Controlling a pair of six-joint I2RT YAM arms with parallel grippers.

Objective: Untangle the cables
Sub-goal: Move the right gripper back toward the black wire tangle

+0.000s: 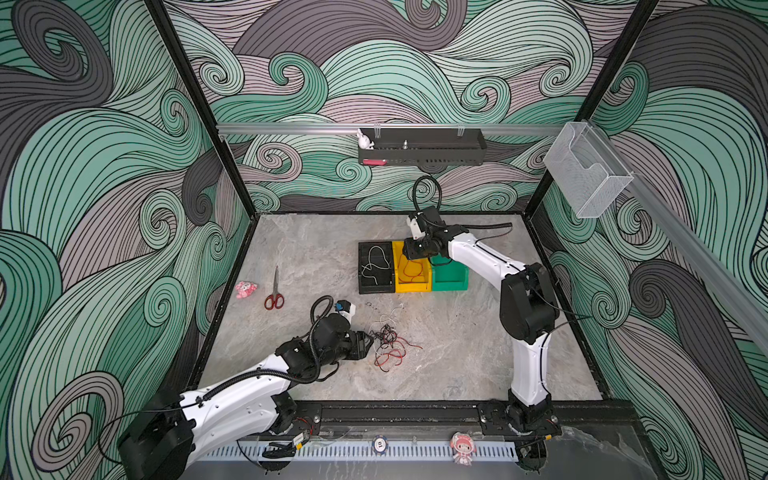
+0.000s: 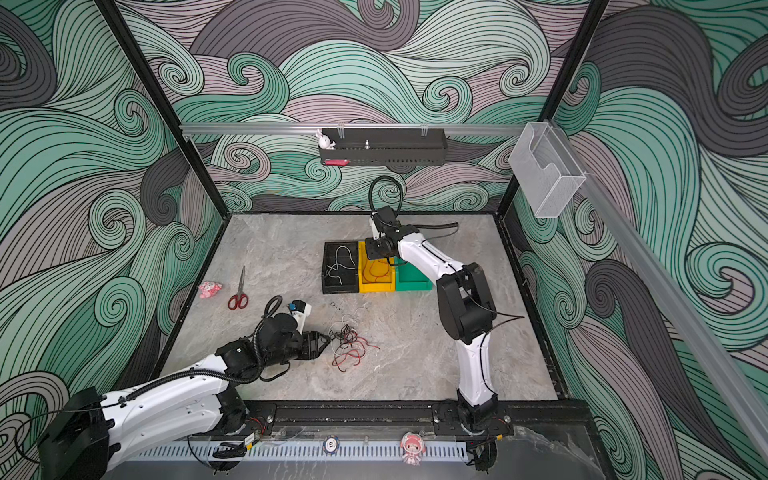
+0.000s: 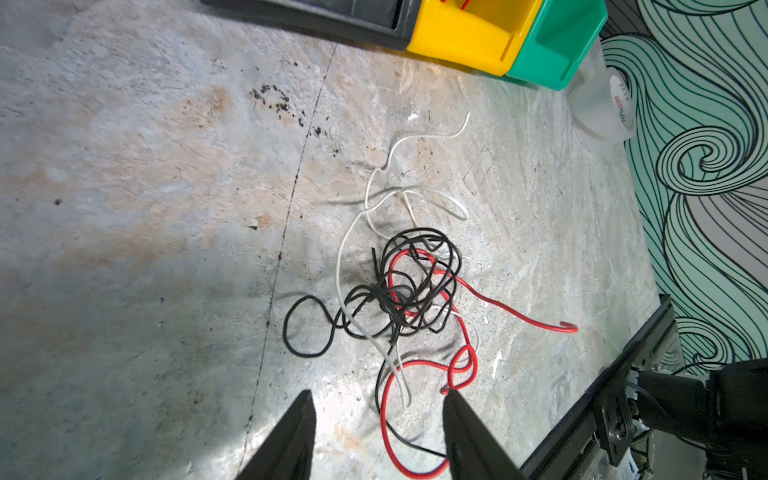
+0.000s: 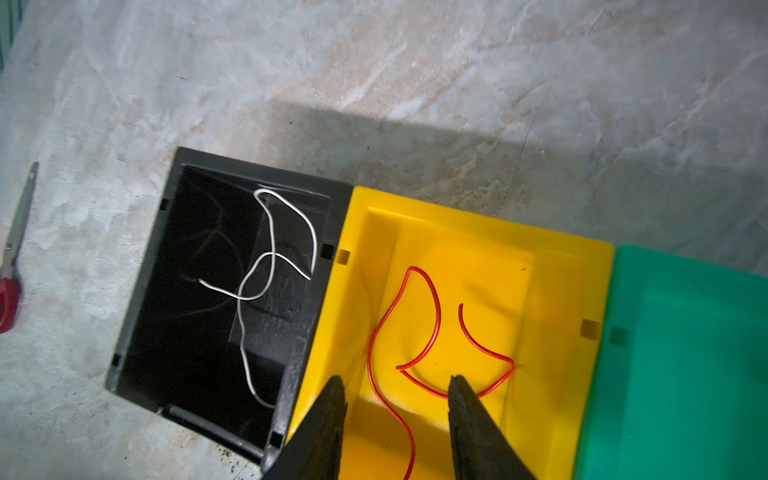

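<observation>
The tangle (image 1: 388, 343) of red, black and white cables lies loose on the table (image 1: 457, 374), well in front of the yellow bin (image 1: 411, 286), toward the arm bases. A single white cable (image 4: 270, 266) lies in the black bin (image 4: 174, 249), which touches the yellow bin's left side in both top views. A red cable (image 4: 415, 332) curls inside the yellow bin itself. The green bin (image 1: 451, 284) abuts the yellow bin's other side.

The left gripper (image 3: 379, 395) stands at the tangle's edge, jaws moderately parted and clamping nothing; strands run along the table between its fingers. The right gripper (image 4: 397, 379) hangs over the yellow bin, jaws apart and empty.

The table is grey, marbled and stone-like, with dark specks in front of the black bin. The walls bear swirling waves in teal, grey and mauve between black frame posts. Red-handled scissors (image 1: 274, 297) and a pink toy (image 1: 245, 289) lie far left of the yellow bin. A roll of clear tape (image 3: 602, 108) just past the green bin carries red lettering too blurred to read.
</observation>
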